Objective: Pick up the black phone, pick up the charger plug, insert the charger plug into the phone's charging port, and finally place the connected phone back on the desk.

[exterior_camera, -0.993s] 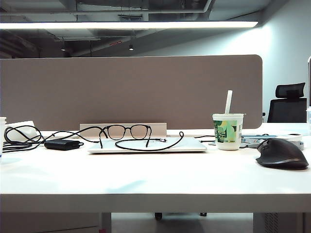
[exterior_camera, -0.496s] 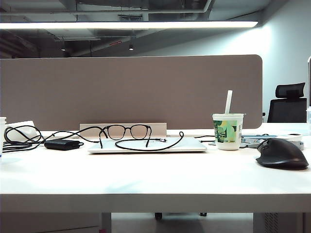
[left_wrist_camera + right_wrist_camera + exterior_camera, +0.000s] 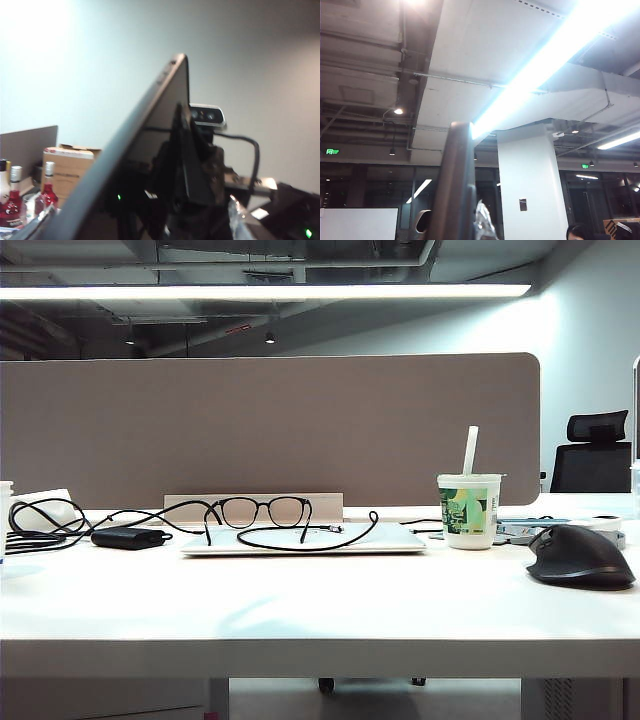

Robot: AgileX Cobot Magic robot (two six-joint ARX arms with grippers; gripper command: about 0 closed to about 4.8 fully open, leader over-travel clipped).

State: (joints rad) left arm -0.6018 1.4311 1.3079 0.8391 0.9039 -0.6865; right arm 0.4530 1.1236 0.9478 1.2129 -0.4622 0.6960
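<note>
The black phone (image 3: pixel 150 115) stands tilted in the left wrist view. It is seen nearly edge-on against a pale wall, rising from the jaw area. My right gripper (image 3: pixel 172 165) is shut on it, with one dark finger (image 3: pixel 189 155) against its face. The charging port does not show. In the right wrist view only a dark upright bar (image 3: pixel 456 180) rises from my right gripper (image 3: pixel 457 222) against the ceiling, and its jaws are hidden. The charger plug (image 3: pixel 335 528) lies on the closed laptop (image 3: pixel 400 540) on the desk (image 3: pixel 320 610). Neither arm appears in the exterior view.
On the desk are black glasses (image 3: pixel 258 512), a black adapter brick (image 3: pixel 128 538) with looped cable, a cup with a straw (image 3: pixel 469 510) and a black mouse (image 3: pixel 580 558). A grey partition (image 3: pixel 270 420) stands behind. The other arm's camera (image 3: pixel 206 115), red bottles (image 3: pixel 47 192) and a box (image 3: pixel 70 167) appear beyond the phone.
In the exterior view nothing on the desk has moved; only a faint shadow on the desktop has shifted slightly to the left.
</note>
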